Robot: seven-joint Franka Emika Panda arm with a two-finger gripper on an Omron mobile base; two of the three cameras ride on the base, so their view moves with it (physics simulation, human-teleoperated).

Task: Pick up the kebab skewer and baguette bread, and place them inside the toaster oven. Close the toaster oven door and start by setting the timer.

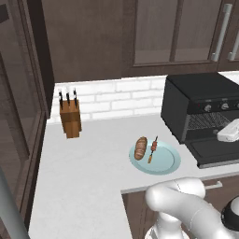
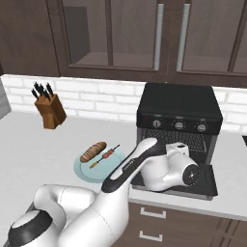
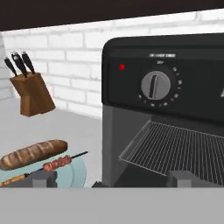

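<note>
The black toaster oven stands on the counter with its door dropped open. Its wire rack shows bare inside, under a row of knobs. My gripper is open and holds nothing. It hovers over the open door, facing the oven's left front corner. My white hand hangs in front of the oven mouth. To the oven's left, the golden-brown baguette bread and the thin kebab skewer lie side by side on a pale blue plate. The hand view shows the baguette bread and skewer at lower left.
A wooden knife block stands at the back left of the counter, against the white brick wall. Dark wall cabinets hang above the oven. The counter's front edge runs just below the plate, with drawers under it.
</note>
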